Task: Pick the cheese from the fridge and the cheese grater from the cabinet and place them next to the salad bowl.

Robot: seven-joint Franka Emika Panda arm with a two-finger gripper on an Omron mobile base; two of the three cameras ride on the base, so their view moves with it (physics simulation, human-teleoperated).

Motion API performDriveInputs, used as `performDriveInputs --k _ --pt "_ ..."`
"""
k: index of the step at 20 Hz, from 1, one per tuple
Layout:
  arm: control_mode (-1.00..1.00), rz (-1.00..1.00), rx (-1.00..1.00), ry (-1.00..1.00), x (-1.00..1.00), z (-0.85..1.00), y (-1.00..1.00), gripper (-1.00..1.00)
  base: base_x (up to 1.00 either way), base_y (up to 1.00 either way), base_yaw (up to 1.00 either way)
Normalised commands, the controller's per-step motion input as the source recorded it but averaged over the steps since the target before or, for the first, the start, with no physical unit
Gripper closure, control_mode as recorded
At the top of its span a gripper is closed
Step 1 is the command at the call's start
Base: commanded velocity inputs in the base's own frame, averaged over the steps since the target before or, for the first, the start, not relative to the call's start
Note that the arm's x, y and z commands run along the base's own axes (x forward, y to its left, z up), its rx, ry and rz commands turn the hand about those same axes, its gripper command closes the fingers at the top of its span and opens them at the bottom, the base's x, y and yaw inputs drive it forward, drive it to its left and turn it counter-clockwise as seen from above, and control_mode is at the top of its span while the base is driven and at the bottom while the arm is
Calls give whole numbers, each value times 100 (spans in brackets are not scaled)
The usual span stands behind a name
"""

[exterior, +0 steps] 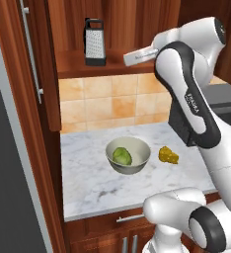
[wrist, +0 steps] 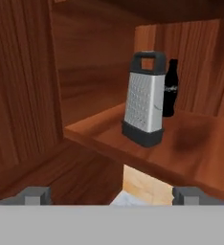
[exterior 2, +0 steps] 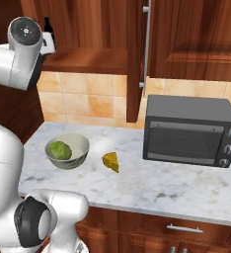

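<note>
While the end effector (wrist: 112, 195) hangs with its jaws spread wide before the open cabinet (exterior: 36, 64), the grater (exterior: 95, 42) stands upright on its shelf (wrist: 190, 143) beside a cola bottle (wrist: 170, 88). Below, on the marble worktop (exterior 2: 186, 185), the cheese (exterior 2: 110, 161) lies near the salad bowl (exterior 2: 79, 148), a toaster oven (exterior 2: 189, 131) farther off.

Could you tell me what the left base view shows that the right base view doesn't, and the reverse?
Left base view alone: the grater standing upright on the open cabinet's shelf, and the grey fridge side at the left edge. Right base view alone: a cola bottle peeking past the arm. Both: the salad bowl with the cheese lying beside it, apart, on the marble counter.
</note>
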Motion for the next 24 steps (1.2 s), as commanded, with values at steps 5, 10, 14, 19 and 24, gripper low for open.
performDriveInputs --k 5,10,14,19,24 --pt "-100 1 -25 22 52 4 37 -100 0 0 0" --pt "-100 0 -27 33 58 3 25 -100 0 0 0" --pt "-100 0 -3 5 33 0 3 -100 0 0 0" --pt "-100 0 0 0 42 0 0 -100 0 0 0" --pt "-100 0 2 -1 49 0 0 -100 0 0 0"
